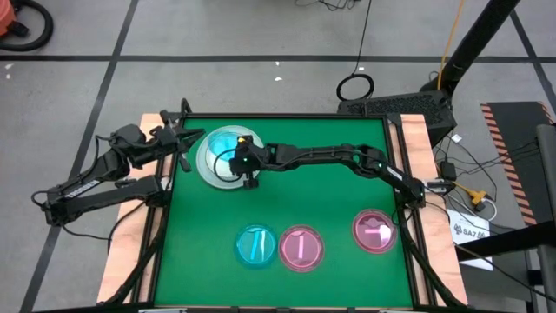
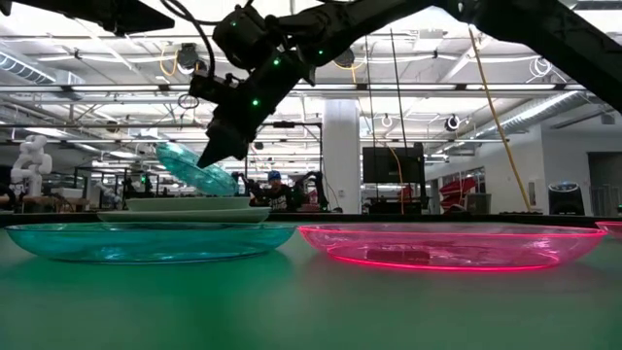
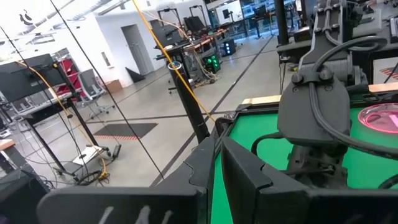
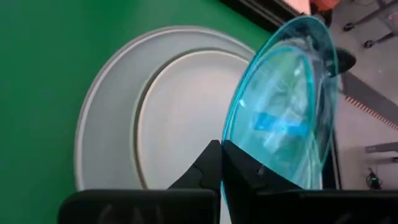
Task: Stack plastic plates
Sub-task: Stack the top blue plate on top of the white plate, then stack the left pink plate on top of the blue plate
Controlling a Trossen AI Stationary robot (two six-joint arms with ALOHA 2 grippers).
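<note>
Right gripper [image 1: 249, 174] clamped on cyan plate [image 2: 194, 167], tilted above pale stack [image 4: 118, 124]; left gripper [image 1: 178, 139] idle, shut and empty.

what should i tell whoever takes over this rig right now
Right pincer: shut on the rim of a cyan plate, held tilted over the pale stack at the table's far left.
Left pincer: parked at the table's far-left edge; shut and empty.
Done: larger pale plates are stacked.
Left: set the held plate down on the stack, then add the other cyan plate and two pink plates from the near side.
</note>
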